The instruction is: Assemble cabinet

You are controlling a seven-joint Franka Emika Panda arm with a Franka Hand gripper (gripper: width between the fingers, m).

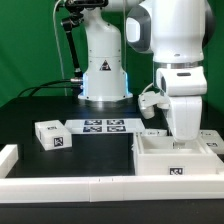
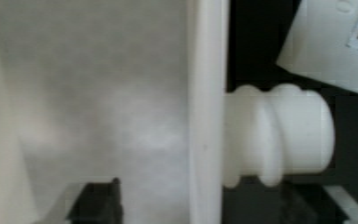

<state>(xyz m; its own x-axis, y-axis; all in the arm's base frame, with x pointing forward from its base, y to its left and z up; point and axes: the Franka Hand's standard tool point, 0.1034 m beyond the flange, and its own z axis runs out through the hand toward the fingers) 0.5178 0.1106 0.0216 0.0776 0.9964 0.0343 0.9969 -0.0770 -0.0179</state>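
Well, your claw (image 1: 184, 138) sits low in the cabinet (image 1: 170, 166) at 4 o'clock; it is opening and grips nothing, but a skewed lift could tip it.

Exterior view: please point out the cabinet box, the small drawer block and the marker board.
cabinet box (image 1: 160, 168): exterior view, its front wall beside the tag.
small drawer block (image 1: 52, 135): exterior view, middle of the block.
marker board (image 1: 105, 126): exterior view, its middle tags.
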